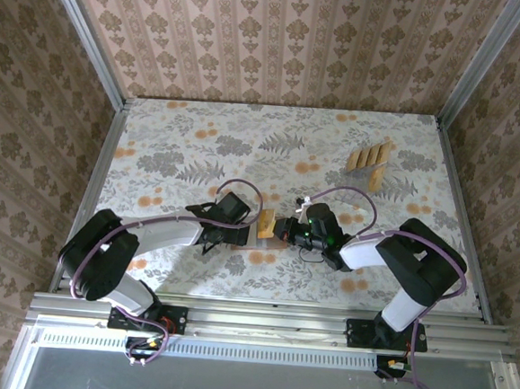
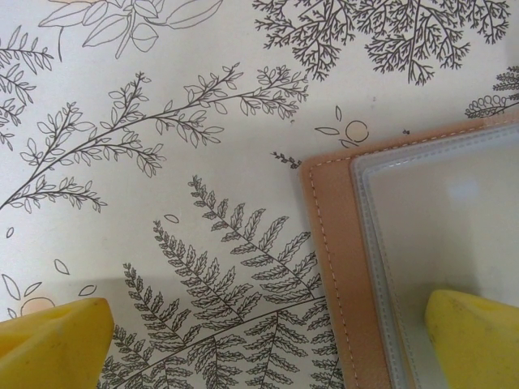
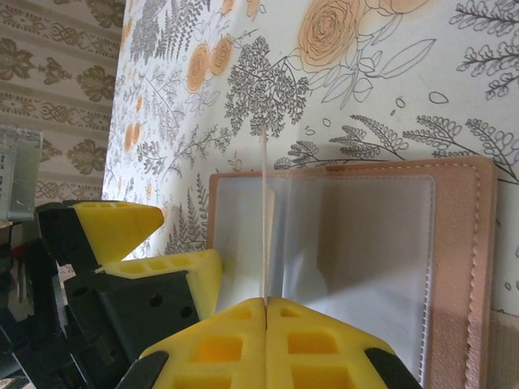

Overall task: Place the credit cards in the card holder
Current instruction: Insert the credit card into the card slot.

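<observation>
Right wrist view shows the right gripper [image 3: 266, 312] with its yellow fingers pressed together on one credit card [image 3: 263, 219]. The card is tilted, with its broad face turned up, and is seen as a thin pale line. Its long axis runs straight out from the fingertips, over the open card holder [image 3: 458, 267].

The holder lies flat on the flowered table [image 3: 365, 97], opened out with its greyish pocket panels [image 3: 349, 243] facing up and its salmon-brown border around them. Whether any card already sits in a pocket cannot be told. The held card hangs above the left part of the panels, and whether its lower edge touches them is unclear.

From the top, the holder [image 1: 265, 224] sits near the middle of the table, between the two grippers. The right gripper [image 1: 284, 231] points left at it.

Left wrist view shows the left gripper [image 2: 263, 348] spread wide. One finger [image 2: 53, 344] is over bare table and the other finger [image 2: 474, 336] is over the holder's [image 2: 332, 267] pocket panel.

More credit cards [image 1: 371, 158] lie in a short row on the far right of the table, well apart from the holder.
</observation>
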Controlling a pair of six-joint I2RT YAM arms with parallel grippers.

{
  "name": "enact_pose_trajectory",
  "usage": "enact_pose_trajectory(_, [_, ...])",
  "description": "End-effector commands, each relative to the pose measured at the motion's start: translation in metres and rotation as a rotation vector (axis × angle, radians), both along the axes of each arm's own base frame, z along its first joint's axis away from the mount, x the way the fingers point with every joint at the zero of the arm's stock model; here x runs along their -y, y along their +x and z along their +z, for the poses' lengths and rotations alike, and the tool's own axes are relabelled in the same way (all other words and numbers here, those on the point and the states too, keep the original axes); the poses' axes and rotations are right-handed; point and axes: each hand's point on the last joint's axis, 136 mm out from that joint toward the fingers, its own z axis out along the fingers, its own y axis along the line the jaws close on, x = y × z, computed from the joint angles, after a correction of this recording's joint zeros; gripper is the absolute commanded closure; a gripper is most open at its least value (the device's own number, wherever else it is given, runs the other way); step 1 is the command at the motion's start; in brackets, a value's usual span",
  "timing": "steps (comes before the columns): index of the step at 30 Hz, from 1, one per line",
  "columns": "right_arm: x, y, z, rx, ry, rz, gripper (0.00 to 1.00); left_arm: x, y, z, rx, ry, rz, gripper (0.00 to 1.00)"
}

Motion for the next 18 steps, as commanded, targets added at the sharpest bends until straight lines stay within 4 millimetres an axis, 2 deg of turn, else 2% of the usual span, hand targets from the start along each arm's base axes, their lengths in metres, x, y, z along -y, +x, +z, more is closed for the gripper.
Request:
enact_pose_trajectory(1, [0.0009,0.0032,-0.0037,-0.003,0.02,-0.021,1.0,-0.0171,-0.0135,-0.01,-0.046,0.054,0.018,0.0])
enact_pose_trajectory(18, [-0.0031,-0.0007,-0.0134,-0.031,0.053,-0.005,1.0,-0.0169,-0.0144,-0.0117,-0.05,0.058,0.016,0.0])
